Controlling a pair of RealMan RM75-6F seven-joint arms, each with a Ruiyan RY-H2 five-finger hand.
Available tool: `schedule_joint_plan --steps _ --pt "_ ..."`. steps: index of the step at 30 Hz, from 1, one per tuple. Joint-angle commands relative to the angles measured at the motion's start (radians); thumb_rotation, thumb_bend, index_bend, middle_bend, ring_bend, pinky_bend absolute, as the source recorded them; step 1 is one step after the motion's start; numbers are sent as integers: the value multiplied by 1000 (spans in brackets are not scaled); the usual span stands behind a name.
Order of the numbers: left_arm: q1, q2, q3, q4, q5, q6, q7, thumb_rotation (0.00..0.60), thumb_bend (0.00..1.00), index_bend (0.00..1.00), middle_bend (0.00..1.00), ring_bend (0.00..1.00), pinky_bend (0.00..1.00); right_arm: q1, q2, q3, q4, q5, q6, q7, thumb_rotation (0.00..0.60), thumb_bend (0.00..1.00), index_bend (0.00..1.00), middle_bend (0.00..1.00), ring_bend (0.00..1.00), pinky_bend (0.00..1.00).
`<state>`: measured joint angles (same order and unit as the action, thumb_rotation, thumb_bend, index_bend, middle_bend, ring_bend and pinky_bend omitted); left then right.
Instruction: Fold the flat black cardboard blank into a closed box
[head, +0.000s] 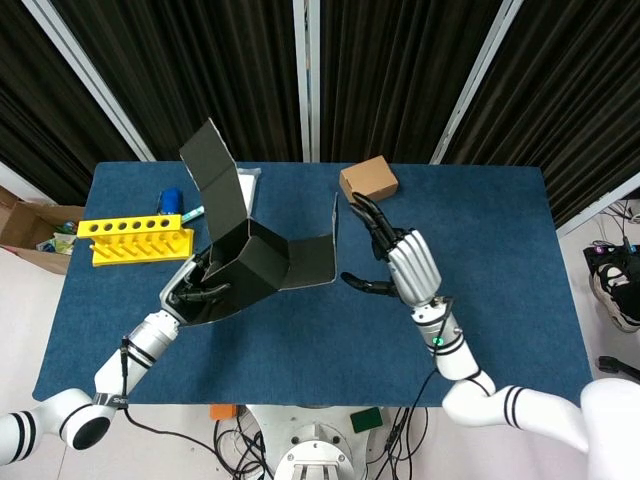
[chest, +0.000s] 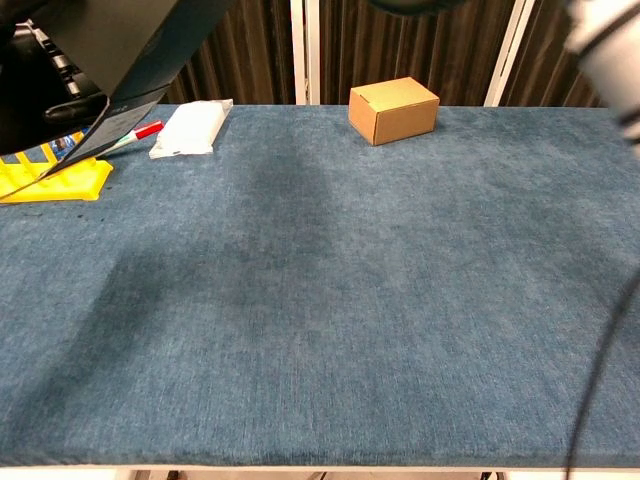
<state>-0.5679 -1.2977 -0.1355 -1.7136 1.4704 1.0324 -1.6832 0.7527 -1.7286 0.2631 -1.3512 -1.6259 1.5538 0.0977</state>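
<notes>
I have the black box (head: 250, 268) lifted clear of the counter (head: 300, 340) in my left hand (head: 195, 292), whose fingers curl around the lower end of its body. The box is tilted, its open mouth pointing up and away toward the far left. From the head view the body walls are already formed into a tube, so I judge the shaping of the sides is done. What is left is the closing: the long lid panel (head: 215, 180) stands up unfolded above the mouth, and a side flap (head: 315, 250) juts out to the right, loose and not tucked.

My right hand (head: 395, 265) hovers just beside that side flap, fingers spread apart and holding nothing, not touching the cardboard as far as I can tell. In the chest view only a corner of the box shows at the upper left, so I rely on the head view.

The brown carton (head: 368, 181) sits at the far side of the counter, and the yellow rack (head: 135, 240) lies to the left; both are well apart from my work.
</notes>
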Motion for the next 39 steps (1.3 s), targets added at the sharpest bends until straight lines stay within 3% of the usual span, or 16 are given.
schedule_joint_plan --steps 1,12,24,27,34,39 --pt "-5 5 1 -2 9 -12 11 600 51 281 300 625 944 64 -74 68 53 -2 -1 -55 600 15 0 71 716 878" --pt "-21 -9 34 68 77 -1 105 600 51 284 300 625 944 128 -18 94 -16 -19 -91 -132 600 11 0 75 714 878" --pt "-40 -2 59 100 87 -11 281 600 51 284 300 622 943 170 92 19 -127 -46 -264 -203 600 12 5 86 713 879" --pt "-45 -7 63 108 85 -15 330 600 51 284 298 621 942 181 91 -11 -102 -83 -275 -205 600 12 76 122 715 895" --pt "-58 -37 77 133 79 -34 454 600 51 285 298 619 942 199 47 -57 -14 -138 -272 -204 600 14 444 296 739 952" --pt "-65 -74 88 161 76 -42 564 600 51 285 297 616 941 205 24 -87 36 -151 -289 -209 600 13 528 349 745 959"
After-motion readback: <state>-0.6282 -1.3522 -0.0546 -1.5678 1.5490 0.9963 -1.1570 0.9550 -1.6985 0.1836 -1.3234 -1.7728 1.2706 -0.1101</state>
